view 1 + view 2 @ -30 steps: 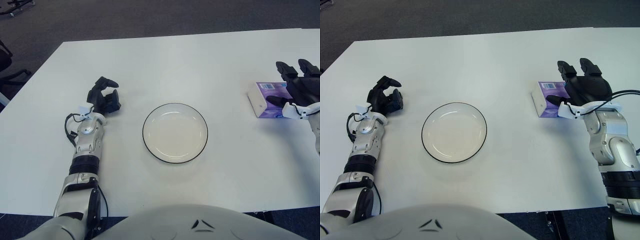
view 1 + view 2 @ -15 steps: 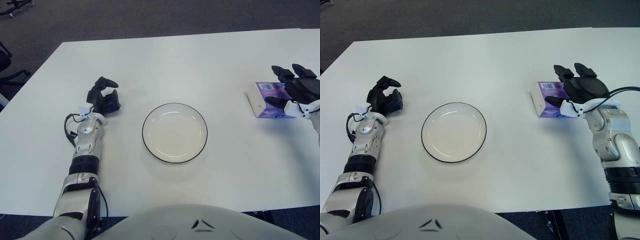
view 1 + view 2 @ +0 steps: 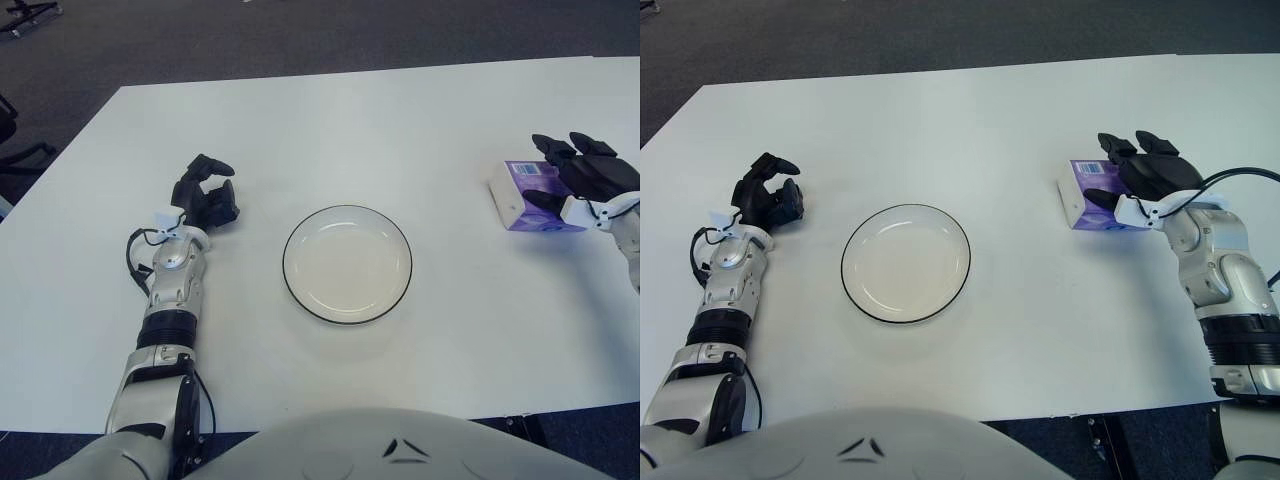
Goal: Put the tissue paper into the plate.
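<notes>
White table (image 3: 970,120), dark carpet (image 3: 890,35) beyond. Your right hand (image 3: 1145,180) hovers over tissue pack (image 3: 1085,195) nr right edge; plate (image 3: 906,263) centre; left hand (image 3: 768,200) curled, empty.

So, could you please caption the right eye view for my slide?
Right hand over the purple tissue pack, round black-rimmed white plate mid-table, left hand to its left.

A white table (image 3: 330,110) stands on dark grey carpet (image 3: 300,35).
</notes>
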Available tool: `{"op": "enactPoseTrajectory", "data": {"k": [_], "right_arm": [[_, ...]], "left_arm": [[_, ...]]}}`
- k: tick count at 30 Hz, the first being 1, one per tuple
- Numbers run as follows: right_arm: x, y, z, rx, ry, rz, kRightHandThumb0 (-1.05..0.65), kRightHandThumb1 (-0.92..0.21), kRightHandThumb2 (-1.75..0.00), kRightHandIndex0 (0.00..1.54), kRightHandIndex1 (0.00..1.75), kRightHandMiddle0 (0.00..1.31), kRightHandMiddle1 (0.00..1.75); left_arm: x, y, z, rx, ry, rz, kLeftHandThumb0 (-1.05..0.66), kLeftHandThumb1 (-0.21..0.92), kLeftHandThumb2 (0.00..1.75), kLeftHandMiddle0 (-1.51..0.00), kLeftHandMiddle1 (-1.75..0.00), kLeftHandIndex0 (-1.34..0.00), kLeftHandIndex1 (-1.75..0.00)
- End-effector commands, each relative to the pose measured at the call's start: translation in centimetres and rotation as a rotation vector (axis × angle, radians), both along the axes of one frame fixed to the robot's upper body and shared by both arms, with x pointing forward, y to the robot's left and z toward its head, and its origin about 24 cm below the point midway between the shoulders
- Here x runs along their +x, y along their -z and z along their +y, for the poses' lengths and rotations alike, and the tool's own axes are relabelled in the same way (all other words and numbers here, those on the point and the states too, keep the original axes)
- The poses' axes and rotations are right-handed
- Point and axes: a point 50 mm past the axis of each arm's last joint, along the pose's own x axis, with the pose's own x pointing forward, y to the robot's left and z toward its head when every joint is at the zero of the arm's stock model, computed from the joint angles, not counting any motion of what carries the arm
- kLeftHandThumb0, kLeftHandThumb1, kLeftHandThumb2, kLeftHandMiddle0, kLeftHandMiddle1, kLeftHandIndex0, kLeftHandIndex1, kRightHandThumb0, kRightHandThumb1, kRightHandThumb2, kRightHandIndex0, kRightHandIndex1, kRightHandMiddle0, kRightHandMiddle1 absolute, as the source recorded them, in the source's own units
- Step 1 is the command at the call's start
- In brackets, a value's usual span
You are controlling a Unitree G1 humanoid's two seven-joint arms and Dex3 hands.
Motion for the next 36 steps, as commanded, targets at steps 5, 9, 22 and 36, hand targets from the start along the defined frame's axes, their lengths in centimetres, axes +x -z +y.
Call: {"op": "enactPoseTrajectory", "data": {"k": [5, 9, 22, 36], "right_arm": [[0.3, 1.8, 0.3, 0.055, -0.021, 0.104, -1.05, -0.92, -0.7, 0.0, 0.0, 0.01, 0.0], [0.4, 2.0, 0.3, 0.077, -0.035, 0.128, -1.05, -0.92, -0.7, 0.0, 0.0, 0.01, 0.0], [0.7, 1.7, -0.4, 0.179, -0.045, 0.156, -1.0, -0.92, -0.72, 0.0, 0.0, 0.02, 0.02], [0.4, 0.3, -1.9, 0.37, -0.015, 0.082, -0.98, -0.92, -0.77, 0.0, 0.0, 0.0, 0.15]], "left_arm": [[-3.7, 6.0, -1.1, -0.082, -0.023, 0.217, -0.45, 0.41, 1.2, -1.29, -1.75, -0.54, -1.75], [-3.6, 6.0, -1.1, -0.086, -0.025, 0.221, -0.45, 0.41, 1.2, -1.29, -1.75, -0.54, -1.75], [-3.7, 6.0, -1.0, -0.084, -0.017, 0.221, -0.45, 0.41, 1.2, -1.3, -1.75, -0.54, -1.75], [-3.5, 6.0, -1.0, -0.079, -0.02, 0.226, -0.45, 0.42, 1.19, -1.29, -1.75, -0.53, -1.75]]}}
